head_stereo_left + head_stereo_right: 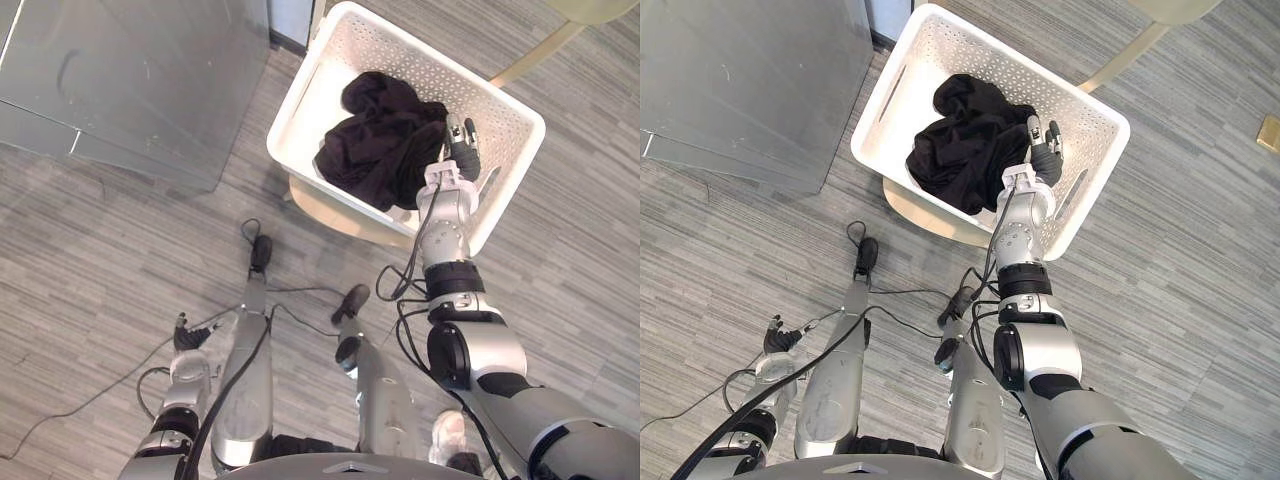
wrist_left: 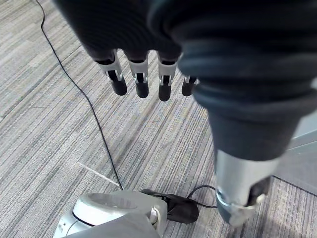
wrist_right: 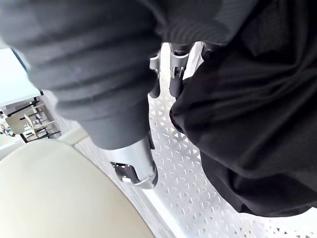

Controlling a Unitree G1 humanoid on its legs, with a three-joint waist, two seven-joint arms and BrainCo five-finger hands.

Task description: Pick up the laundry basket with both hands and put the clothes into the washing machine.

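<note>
Clothes (image 1: 385, 145) at ten o'clock of right hand (image 1: 460, 150), touching its straight fingers inside basket (image 1: 400, 50); left hand (image 1: 186, 336) slack-fingered, far off at seven o'clock.

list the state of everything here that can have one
laundry basket, upright on a cream seat, not lifted
black clothes, bunched inside the basket
right hand, open, inside the basket beside the clothes
left hand, open, empty, low over the floor
</note>
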